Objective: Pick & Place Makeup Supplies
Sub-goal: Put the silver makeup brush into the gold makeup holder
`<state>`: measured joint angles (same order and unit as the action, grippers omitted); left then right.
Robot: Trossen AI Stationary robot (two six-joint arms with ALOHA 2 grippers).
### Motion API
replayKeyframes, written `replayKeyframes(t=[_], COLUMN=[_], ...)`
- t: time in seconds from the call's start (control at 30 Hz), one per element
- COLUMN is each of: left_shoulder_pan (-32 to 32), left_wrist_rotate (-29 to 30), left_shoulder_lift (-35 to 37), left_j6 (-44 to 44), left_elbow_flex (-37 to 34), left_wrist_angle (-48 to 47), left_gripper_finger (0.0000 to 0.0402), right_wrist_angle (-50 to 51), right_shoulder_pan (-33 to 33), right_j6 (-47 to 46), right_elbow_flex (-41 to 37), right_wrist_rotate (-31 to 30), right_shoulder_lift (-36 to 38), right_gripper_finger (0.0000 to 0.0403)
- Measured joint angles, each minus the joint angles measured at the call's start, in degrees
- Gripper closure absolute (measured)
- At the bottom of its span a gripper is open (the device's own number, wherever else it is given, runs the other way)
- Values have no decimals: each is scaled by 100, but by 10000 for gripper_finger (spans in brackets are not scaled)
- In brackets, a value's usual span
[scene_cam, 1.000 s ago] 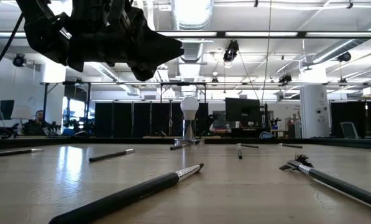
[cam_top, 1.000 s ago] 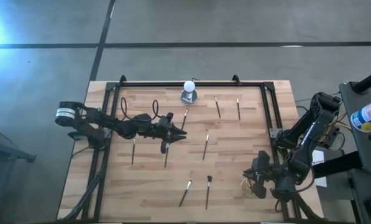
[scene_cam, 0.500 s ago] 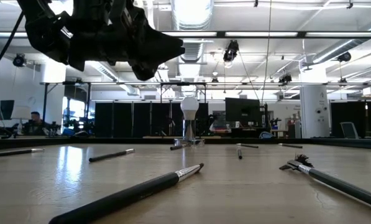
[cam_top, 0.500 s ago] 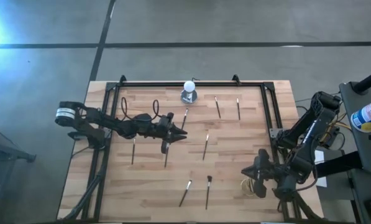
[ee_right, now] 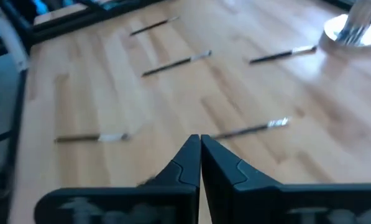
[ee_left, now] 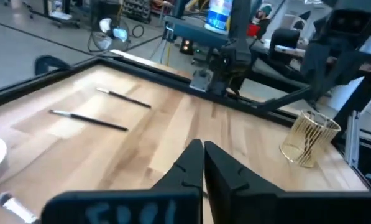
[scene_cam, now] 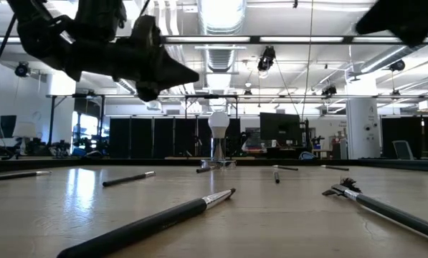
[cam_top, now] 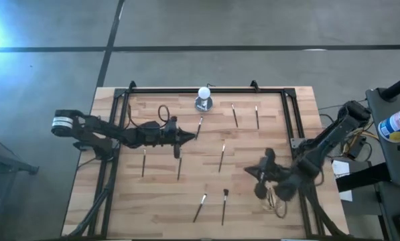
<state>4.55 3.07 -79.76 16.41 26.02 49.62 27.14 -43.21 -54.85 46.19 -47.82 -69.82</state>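
Several makeup supplies, thin dark brushes, lie scattered on the wooden table [cam_top: 253, 144], among them one [cam_top: 222, 156] mid-table, one [cam_top: 179, 167] left of it and two [cam_top: 224, 205] near the front edge. My left gripper [cam_top: 188, 137] hovers above the table's left-centre, shut and empty; in the left wrist view its fingertips [ee_left: 202, 152] meet, with two brushes [ee_left: 89, 118] beyond them. My right gripper [cam_top: 248, 169] hangs over the right-centre, also shut on nothing [ee_right: 199, 146], with brushes [ee_right: 247, 129] on the wood past it.
A white ball on a round grey base [cam_top: 204, 98] stands at the back centre. A gold wire cup [cam_top: 275, 201] sits at the front right, behind my right gripper. A black frame [cam_top: 206, 90] borders the table.
Both grippers have closed. My right arm swung from the wire cup toward the table's middle. My left gripper drew back slightly to the left.
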Motion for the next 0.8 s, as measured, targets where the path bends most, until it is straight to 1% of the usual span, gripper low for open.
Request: replayKeyframes(t=[0.1,0.2,0.33,0.4,0.47,0.53,0.63,0.67,0.8], left_shoulder_pan=[20,65,206,303,389,438,436,436,436], left_wrist_rotate=[17,0,6,-5,-86,-113,-124,-124,-126], left_shoulder_lift=[203,306,362,363,364,369,369,371,371], left_j6=[-35,-156,-153,-152,-132,-117,-129,-140,-158], left_elbow_flex=[-289,-688,-1297,-1553,-1746,-1858,-1948,-1970,-1969], left_wrist_angle=[152,632,1659,2086,2325,2354,2346,2346,2343], left_gripper_finger=[400,401,401,401,401,401,401,401,401], right_wrist_angle=[-576,-1019,-1647,-1776,-1783,-1757,-1745,-1733,-1672], right_shoulder_pan=[582,1195,2083,2543,3039,3550,4366,4623,5564], right_j6=[512,692,1102,1226,1347,1521,1746,1798,1914], right_elbow_flex=[-188,-429,-736,-811,-836,-836,-792,-778,-746], right_wrist_rotate=[129,214,806,1095,1240,1503,2212,2359,2664], right_shoulder_lift=[0,0,0,-2,-2,-2,-19,-42,-181], right_gripper_finger=[395,395,395,395,395,394,394,394,393])
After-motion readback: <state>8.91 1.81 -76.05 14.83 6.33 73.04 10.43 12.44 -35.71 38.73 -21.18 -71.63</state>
